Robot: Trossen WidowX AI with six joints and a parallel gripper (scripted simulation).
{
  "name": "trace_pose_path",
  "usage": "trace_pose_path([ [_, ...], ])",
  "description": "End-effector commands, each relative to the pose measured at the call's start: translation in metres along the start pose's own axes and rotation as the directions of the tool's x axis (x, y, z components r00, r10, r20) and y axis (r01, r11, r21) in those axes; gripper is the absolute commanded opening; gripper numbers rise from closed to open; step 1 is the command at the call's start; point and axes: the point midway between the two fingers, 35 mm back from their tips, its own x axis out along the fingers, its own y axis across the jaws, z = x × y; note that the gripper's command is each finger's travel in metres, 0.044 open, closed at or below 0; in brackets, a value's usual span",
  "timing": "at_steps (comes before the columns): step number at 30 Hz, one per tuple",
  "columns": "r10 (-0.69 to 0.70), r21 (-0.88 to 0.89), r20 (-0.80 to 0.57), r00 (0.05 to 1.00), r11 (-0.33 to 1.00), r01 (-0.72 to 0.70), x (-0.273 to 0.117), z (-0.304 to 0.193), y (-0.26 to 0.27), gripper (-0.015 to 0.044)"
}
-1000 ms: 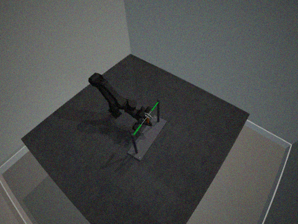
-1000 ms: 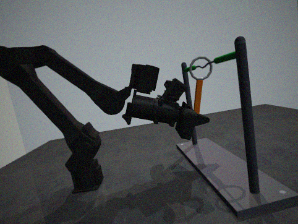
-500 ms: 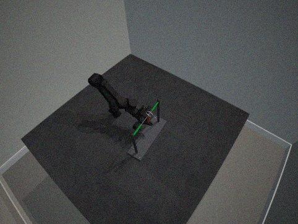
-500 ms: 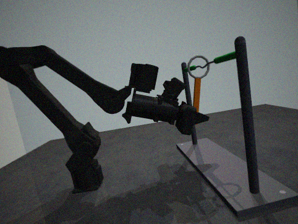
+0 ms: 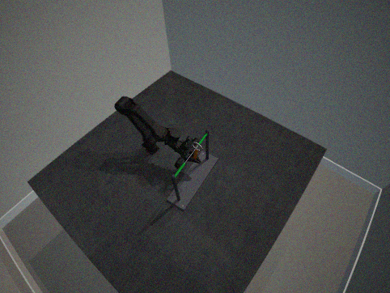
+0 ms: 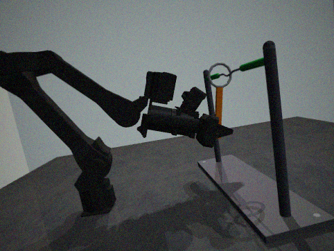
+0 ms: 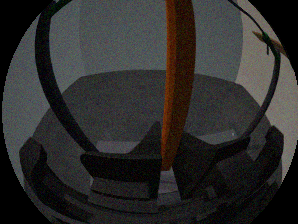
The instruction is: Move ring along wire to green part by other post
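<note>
The grey ring (image 6: 220, 64) surrounds the wire close to the inner end of the far green part (image 6: 214, 76) (image 5: 204, 138). In the exterior view the grey part (image 6: 235, 71) crosses the ring's right rim; I cannot tell whether they touch. The orange handle (image 6: 219, 104) (image 5: 196, 154) (image 7: 180, 60) hangs down upright from the ring. My gripper (image 6: 225, 131) (image 7: 161, 125) is shut on the handle's lower end, well below the wire. The near green part (image 6: 252, 64) (image 5: 180, 170) is beside the near post (image 6: 276, 132) (image 5: 176, 189). The ring is out of the wrist view.
The far post (image 6: 211, 100) (image 5: 207, 147) stands just beyond my gripper in the exterior view. Both posts rise from a pale base plate (image 6: 239, 170) (image 5: 194, 182) on the dark table top (image 5: 243, 194). The wrist view shows one post (image 7: 44, 65) at the left and another (image 7: 273, 82) at the right.
</note>
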Motion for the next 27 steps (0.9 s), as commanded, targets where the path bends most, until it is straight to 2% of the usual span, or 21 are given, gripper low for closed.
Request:
trace_pose_path([
  [1, -0.002, -0.012, 0.003, 1.0, 1.0, 0.002, 0.0, 0.0, 0.004, -0.015],
  [27, -0.004, -0.01, 0.007, 1.0, 1.0, 0.004, 0.0, 0.0, 0.029, -0.015],
])
